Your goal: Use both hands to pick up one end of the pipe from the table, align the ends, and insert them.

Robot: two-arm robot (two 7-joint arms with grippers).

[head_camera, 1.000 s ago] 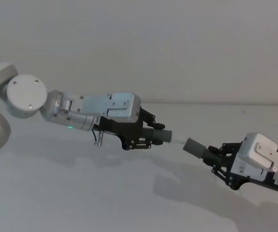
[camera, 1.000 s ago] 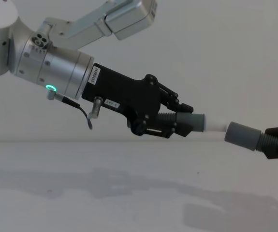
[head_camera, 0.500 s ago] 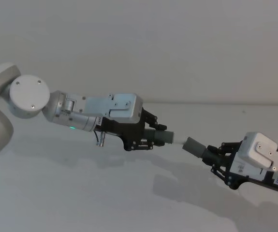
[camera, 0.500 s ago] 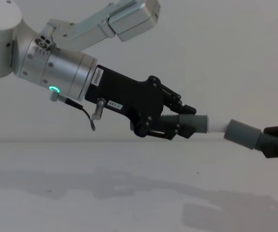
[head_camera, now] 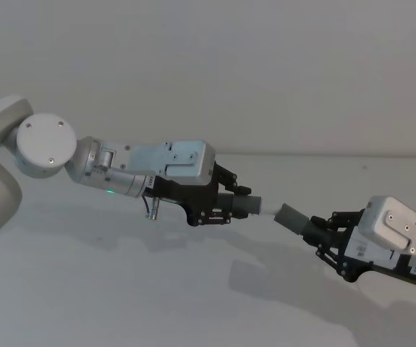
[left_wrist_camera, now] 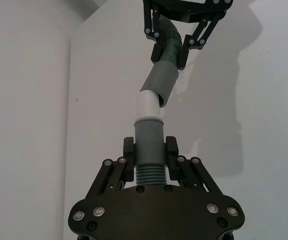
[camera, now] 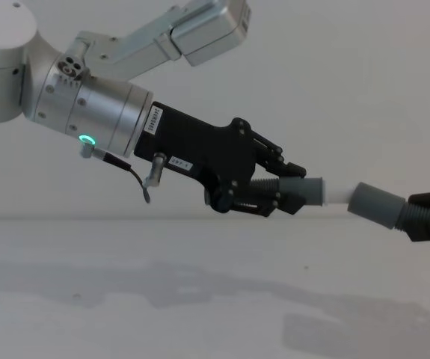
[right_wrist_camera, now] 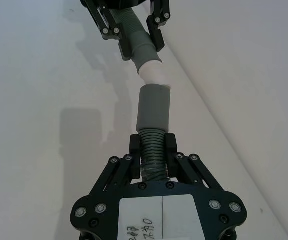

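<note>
Both pipe pieces hang above the table (head_camera: 121, 289). My left gripper (head_camera: 226, 204) (camera: 271, 194) (left_wrist_camera: 149, 150) is shut on the rear part of the ribbed hose's smooth grey cuff (left_wrist_camera: 149, 135), whose white tip (camera: 338, 194) (left_wrist_camera: 148, 105) points right. My right gripper (head_camera: 323, 235) (right_wrist_camera: 153, 145) is shut on the other ribbed hose behind its wide grey cuff (head_camera: 291, 216) (right_wrist_camera: 153, 107). The white tip (right_wrist_camera: 151, 72) meets the mouth of the wide cuff (camera: 375, 204), and the two pieces stand at a slight angle to each other. How deep the tip sits is hidden.
The table (camera: 125, 299) under the arms is plain white, with only the arms' shadows on it. A pale wall rises behind its far edge. My left arm, with its green ring light (camera: 87, 140), reaches across from the left.
My left gripper has moved a little to the right with its piece. Less of the white tip shows between the two cuffs. The right gripper has hardly moved.
</note>
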